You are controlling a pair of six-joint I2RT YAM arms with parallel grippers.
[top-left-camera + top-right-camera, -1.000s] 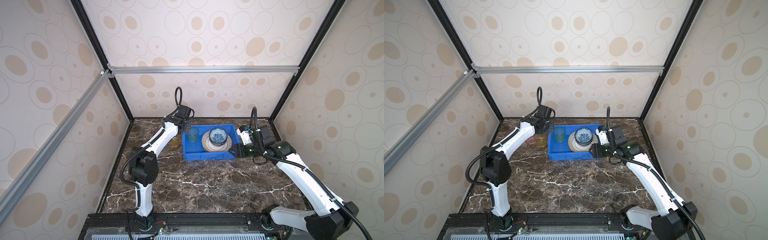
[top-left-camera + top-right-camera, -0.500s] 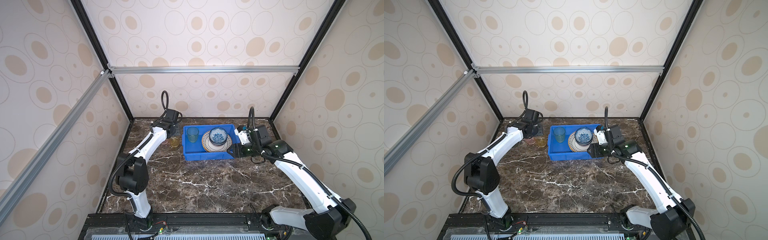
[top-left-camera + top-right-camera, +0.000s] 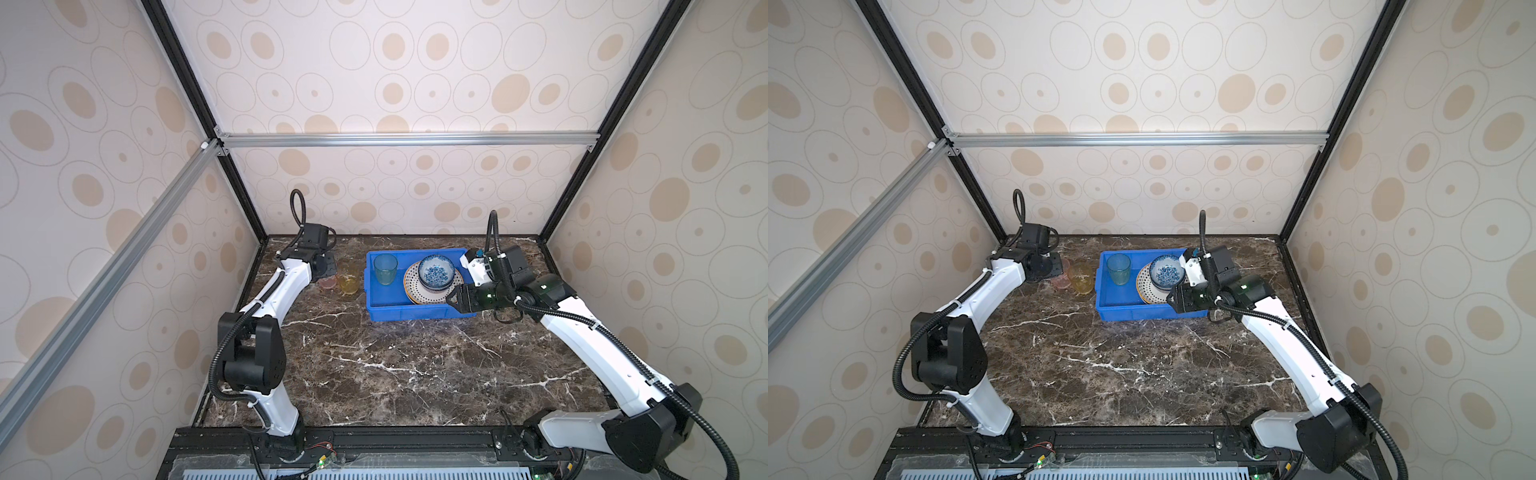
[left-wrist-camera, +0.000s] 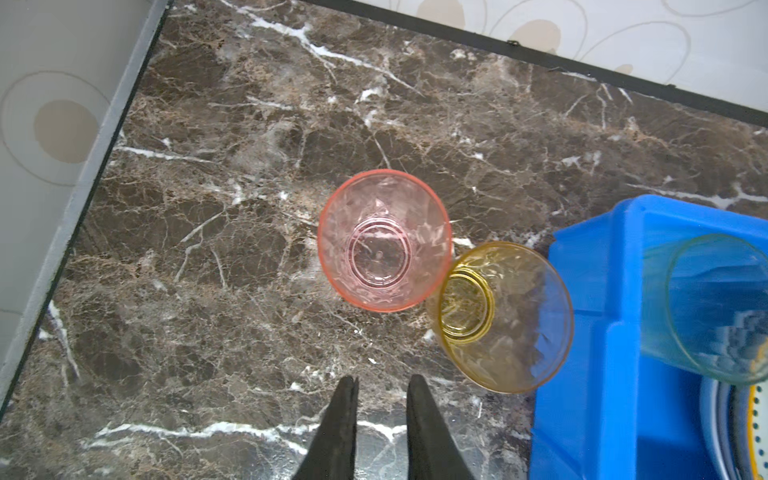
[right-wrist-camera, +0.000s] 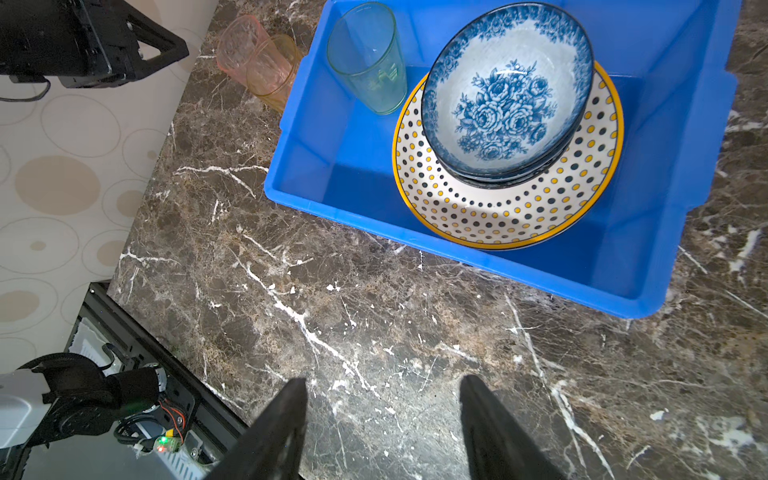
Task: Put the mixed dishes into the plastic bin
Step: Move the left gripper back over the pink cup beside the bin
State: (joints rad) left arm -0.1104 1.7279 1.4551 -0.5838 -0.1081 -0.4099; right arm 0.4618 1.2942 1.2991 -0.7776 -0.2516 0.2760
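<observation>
- The plastic bin (image 3: 415, 312) stands at the back of the marble table (image 3: 395, 374) and already holds three kinds of dishes.
- Inside it, the green tumbler (image 5: 368, 62) stands upright, and the blue-white bowl (image 5: 507, 91) sits on the dotted plate (image 5: 498, 212). Another dish may lie under the bowl; this is not clear.
- Two dishes are left outside. The pink tumbler (image 4: 384, 241) and the amber tumbler (image 4: 503, 316) stand side by side on the table, and the amber one is just beside the bin wall.
- The left gripper (image 4: 383, 380) hangs over the pink tumbler with its jaws only a little apart, and it holds nothing.
- The right gripper (image 5: 383, 381) is wide apart and empty, near the bin's front corner.
- So the task seems mostly done.
</observation>
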